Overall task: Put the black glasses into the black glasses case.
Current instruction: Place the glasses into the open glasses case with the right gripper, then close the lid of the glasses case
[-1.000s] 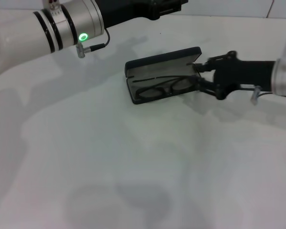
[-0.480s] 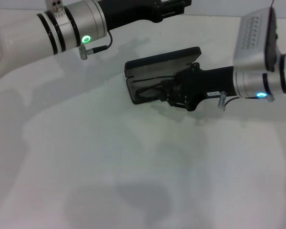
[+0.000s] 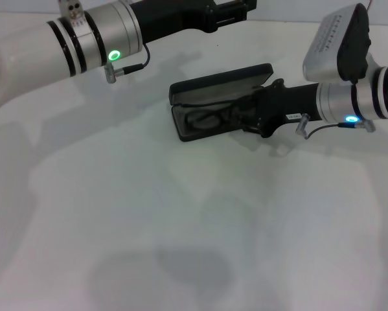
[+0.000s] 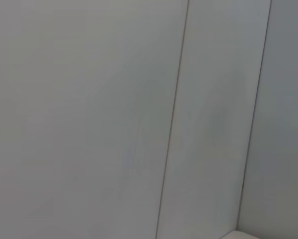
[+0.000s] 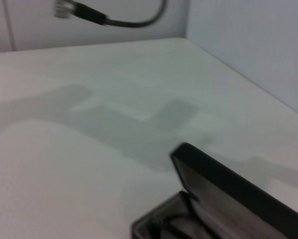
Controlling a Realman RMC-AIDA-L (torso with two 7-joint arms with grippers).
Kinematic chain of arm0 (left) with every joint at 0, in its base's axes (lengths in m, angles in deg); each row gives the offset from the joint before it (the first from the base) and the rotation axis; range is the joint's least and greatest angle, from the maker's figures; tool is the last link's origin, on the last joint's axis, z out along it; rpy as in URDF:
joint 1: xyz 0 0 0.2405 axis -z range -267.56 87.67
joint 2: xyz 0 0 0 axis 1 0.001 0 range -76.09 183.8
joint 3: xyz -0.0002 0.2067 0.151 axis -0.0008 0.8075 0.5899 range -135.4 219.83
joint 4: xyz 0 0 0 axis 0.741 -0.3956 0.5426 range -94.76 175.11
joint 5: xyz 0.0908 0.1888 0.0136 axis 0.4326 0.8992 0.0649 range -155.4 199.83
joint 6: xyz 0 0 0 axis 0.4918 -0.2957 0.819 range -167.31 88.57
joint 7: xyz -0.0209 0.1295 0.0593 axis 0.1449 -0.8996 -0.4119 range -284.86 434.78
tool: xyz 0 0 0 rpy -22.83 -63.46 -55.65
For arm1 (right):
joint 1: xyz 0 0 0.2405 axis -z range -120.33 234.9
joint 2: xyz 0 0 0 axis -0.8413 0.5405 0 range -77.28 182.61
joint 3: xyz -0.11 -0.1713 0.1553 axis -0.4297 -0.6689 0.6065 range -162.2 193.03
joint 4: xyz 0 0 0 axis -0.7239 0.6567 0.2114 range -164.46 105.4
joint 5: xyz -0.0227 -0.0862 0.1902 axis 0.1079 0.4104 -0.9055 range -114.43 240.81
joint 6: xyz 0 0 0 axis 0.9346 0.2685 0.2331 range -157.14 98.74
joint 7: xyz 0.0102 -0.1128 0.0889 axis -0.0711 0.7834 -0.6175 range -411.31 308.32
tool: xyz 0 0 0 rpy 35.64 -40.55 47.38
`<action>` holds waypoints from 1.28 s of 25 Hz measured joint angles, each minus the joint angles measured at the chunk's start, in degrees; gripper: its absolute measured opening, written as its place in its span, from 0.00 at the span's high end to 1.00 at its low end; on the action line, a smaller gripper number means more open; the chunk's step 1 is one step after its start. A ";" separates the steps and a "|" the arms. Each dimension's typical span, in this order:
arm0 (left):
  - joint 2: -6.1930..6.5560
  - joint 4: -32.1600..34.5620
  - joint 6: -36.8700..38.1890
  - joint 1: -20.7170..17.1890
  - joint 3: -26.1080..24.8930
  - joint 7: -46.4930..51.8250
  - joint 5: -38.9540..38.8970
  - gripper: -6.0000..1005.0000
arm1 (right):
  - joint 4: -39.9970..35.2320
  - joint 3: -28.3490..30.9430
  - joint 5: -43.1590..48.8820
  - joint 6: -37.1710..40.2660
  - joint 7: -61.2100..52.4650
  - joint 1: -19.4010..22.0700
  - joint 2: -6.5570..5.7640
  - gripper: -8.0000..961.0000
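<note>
White desk — one, plain, filling the head view; its far edge meets a pale panelled wall. The near half and the left side of the desk are open room.

Arms — two. The left arm stretches along the far edge, raised above the surface, a green light on its wrist and a short cable plug hanging below; its gripper is partly in view at the top edge. The left wrist view shows only the wall's seams and a sliver of desk corner. The right arm comes in from the desk's right edge, a blue light on its wrist, and its right gripper sits at the right end of the case's tray; whether its fingers are spread or closed I cannot tell, since dark fingers merge with dark case.

Black glasses case — one, open, lid standing toward the far edge, grey lining showing, placed right of centre in the desk's far half. The right wrist view shows one rounded lid corner and the lining close up, with the left arm's cable hanging beyond.

Black glasses — one pair, lying inside the case's tray, lenses toward the near rim.
</note>
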 joint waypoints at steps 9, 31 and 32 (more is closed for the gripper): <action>0.20 0.00 0.00 -0.26 0.00 0.00 0.71 0.21 | -3.62 0.28 -0.37 -0.36 -0.41 3.33 0.01 0.69; -0.85 -0.54 -19.03 2.86 0.00 4.69 13.68 0.21 | -23.31 25.53 0.33 24.04 0.96 28.64 -3.00 0.55; -0.89 -0.37 -19.91 2.90 0.00 4.73 13.98 0.21 | -23.31 25.70 0.33 24.04 1.40 28.73 -2.80 0.53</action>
